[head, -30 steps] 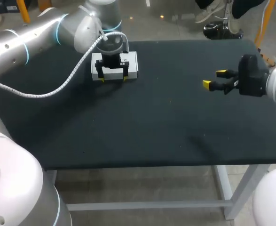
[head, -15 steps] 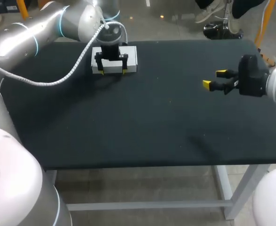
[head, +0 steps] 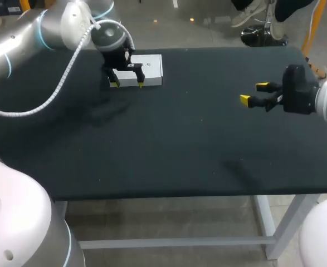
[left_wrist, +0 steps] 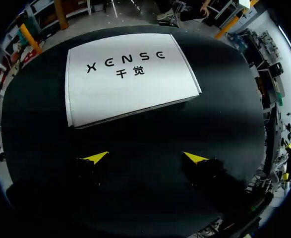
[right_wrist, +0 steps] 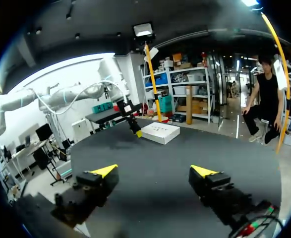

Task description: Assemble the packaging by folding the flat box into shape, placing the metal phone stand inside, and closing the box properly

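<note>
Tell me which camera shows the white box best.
The left wrist view: the box lies closed and whole, just ahead of the left pincer. The head view shows it small, partly behind that pincer; the right wrist view, small and far off.

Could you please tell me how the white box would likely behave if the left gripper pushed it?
The white box lies flat and low on the table, so it would probably slide rather than tip. It looks like thin cardboard, so likely light, and its walls may dent under a squeeze.
</note>
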### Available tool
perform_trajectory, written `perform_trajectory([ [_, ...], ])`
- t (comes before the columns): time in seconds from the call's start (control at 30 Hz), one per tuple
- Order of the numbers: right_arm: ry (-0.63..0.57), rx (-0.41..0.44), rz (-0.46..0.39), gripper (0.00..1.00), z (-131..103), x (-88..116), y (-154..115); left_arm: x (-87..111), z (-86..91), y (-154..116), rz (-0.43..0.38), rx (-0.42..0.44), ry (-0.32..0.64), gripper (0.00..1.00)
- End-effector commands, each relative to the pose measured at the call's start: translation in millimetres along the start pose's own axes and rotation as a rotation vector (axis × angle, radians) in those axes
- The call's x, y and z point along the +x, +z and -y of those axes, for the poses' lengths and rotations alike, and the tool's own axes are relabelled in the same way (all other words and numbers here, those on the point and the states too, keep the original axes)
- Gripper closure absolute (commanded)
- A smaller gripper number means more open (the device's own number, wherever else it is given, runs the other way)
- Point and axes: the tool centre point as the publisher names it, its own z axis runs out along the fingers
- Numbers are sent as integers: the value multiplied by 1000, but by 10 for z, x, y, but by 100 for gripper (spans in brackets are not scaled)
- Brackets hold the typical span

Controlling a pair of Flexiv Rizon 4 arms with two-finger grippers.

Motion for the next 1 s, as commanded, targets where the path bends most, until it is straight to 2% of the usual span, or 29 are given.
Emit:
perform_trajectory([
  [0.03,-1,-6,-4,0,12,-4,-8,-2,-703,-295,-69,353,65,0],
  [0.07,-1,-6,-4,0,12,-4,-8,5,-749,-325,-94,357,79,0],
  [0.2,-1,-6,-4,0,12,-4,-8,53,-902,-393,-88,435,126,0],
  [0.43,-1,-6,-4,0,12,-4,-8,94,-1113,-508,-170,493,216,0],
  [0.6,-1,-6,-4,0,12,-4,-8,107,-1257,-610,-168,600,263,0],
  [0.83,-1,-6,-4,0,12,-4,-8,64,-1330,-721,-204,689,303,0],
  [1.0,-1,-6,-4,0,12,-4,-8,9,-1363,-867,-241,744,377,0],
])
